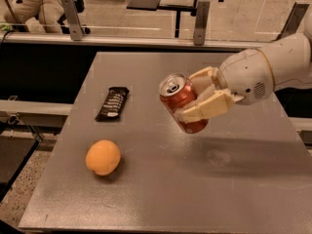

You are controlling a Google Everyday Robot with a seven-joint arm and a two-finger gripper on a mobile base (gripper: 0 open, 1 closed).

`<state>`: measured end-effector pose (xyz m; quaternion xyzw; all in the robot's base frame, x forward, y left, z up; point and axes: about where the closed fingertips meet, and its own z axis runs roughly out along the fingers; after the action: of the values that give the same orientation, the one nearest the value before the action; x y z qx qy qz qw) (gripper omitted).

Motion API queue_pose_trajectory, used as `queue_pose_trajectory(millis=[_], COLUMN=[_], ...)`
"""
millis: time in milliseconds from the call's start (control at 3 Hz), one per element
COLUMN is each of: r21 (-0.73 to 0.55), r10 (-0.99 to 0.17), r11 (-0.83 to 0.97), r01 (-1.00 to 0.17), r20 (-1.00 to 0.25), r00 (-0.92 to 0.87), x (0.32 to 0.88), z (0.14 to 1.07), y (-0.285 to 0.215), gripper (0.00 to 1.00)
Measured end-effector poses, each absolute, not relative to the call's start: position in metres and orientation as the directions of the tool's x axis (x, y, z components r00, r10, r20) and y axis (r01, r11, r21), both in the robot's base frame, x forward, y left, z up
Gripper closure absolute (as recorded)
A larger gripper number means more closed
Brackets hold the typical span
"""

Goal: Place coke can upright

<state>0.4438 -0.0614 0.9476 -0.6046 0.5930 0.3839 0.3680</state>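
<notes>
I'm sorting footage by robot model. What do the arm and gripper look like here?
The gripper, over the table's right half and shut on the coke can, has two chunky cream-beige fingers. Behind it sits a rounded, glossy white wrist housing with a small patch of dots and a thin tan seam; no cables show.

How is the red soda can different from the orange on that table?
The coke can is a red cylinder with a silver top; the orange is a plain round ball. The can hangs tilted above the table, clamped in the gripper at mid-table; the orange rests on the table, nearer the camera, untouched. The can looks somewhat longer than the orange. Both are small beside the table.
</notes>
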Motion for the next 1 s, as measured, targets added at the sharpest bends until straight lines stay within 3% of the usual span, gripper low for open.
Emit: queue_pose_trajectory(millis=[1000], r21=[0.055], r10=[-0.206], r11=[0.022], r01=[-0.998], r20=[-0.977], r00=[-0.059], x=[0.459], z=[0.914], y=[-0.062], gripper=[1.0])
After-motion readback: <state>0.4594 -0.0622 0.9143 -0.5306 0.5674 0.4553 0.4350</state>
